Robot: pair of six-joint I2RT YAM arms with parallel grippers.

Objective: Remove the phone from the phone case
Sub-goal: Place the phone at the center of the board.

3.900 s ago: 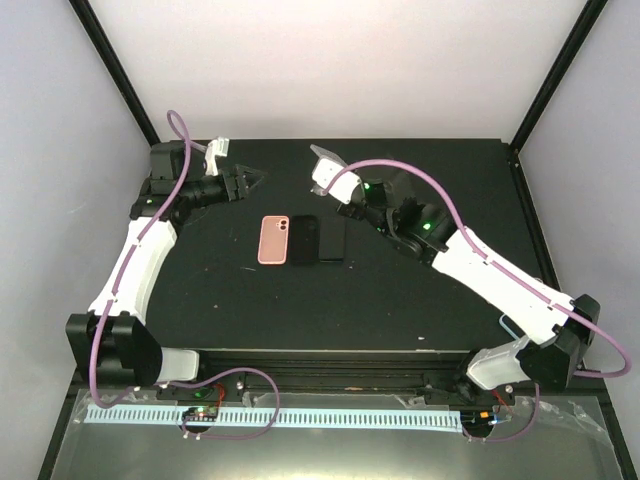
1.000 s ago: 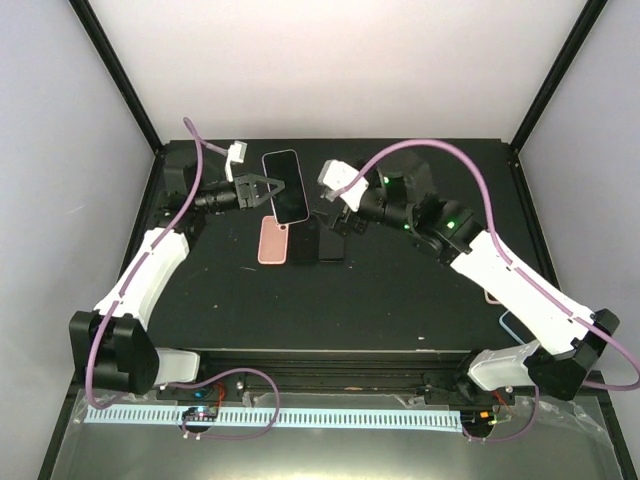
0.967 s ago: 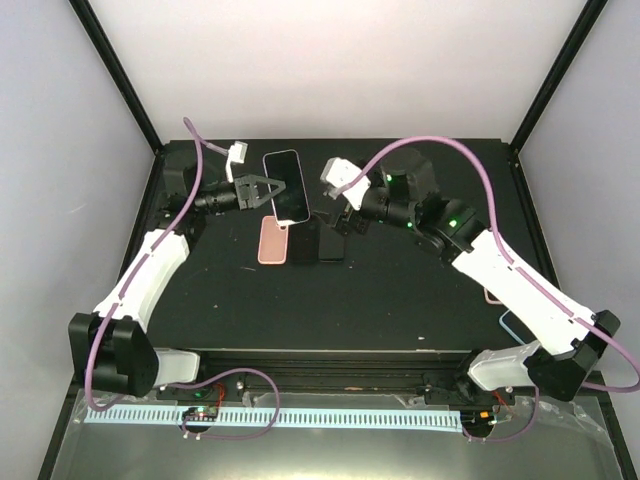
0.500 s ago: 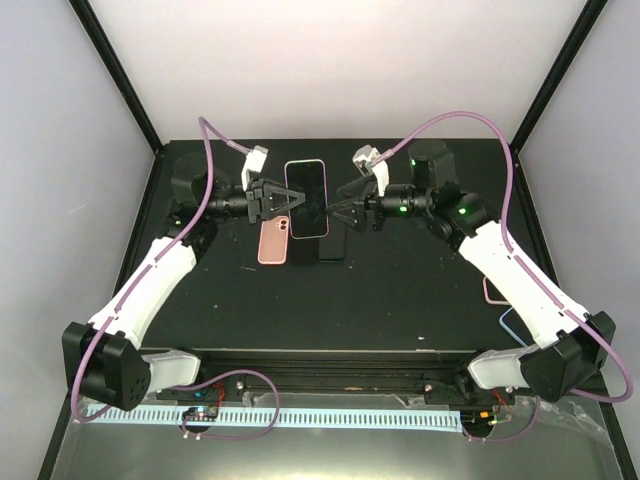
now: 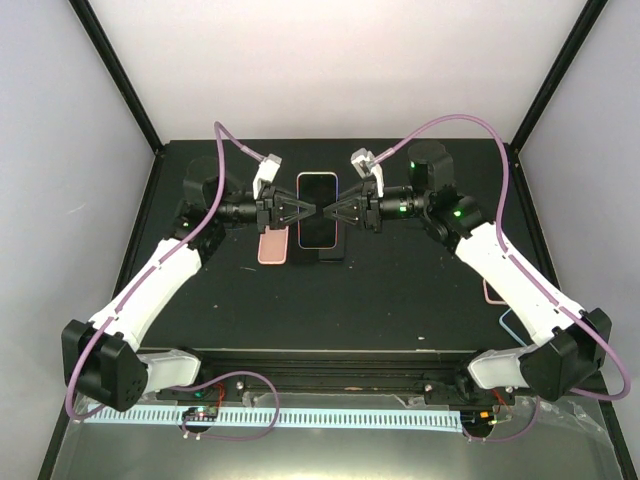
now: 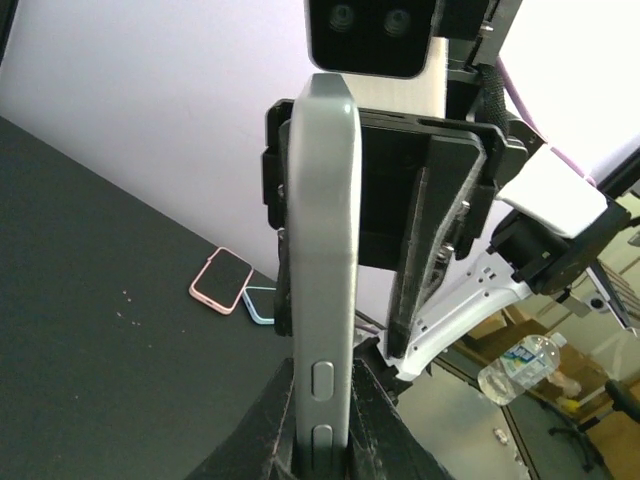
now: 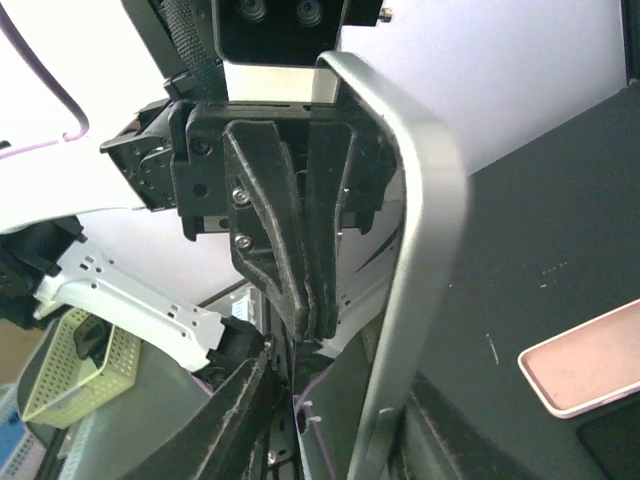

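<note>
The phone (image 5: 318,210), dark screen up inside a pale-rimmed case, hangs level above the table's middle between both grippers. My left gripper (image 5: 298,213) is shut on its left edge. In the left wrist view the grey cased edge (image 6: 322,250) with two side buttons runs up from my left gripper (image 6: 322,400). My right gripper (image 5: 338,213) is at the opposite edge. In the right wrist view the phone's edge (image 7: 425,200) lies against the right jaw of that gripper (image 7: 335,390), and the left finger (image 7: 240,400) stands clear of it, so it is open.
Below the held phone a pink phone (image 5: 272,246) and a black phone (image 5: 332,247) lie flat on the black table (image 5: 400,300). A pink-rimmed phone (image 5: 492,292) and a blue-rimmed one (image 5: 510,322) lie by the right arm. Black frame posts stand at the corners.
The left gripper carried the phone right and forward to the middle. The right gripper swung in to the opposite edge and its jaws narrowed around it.
</note>
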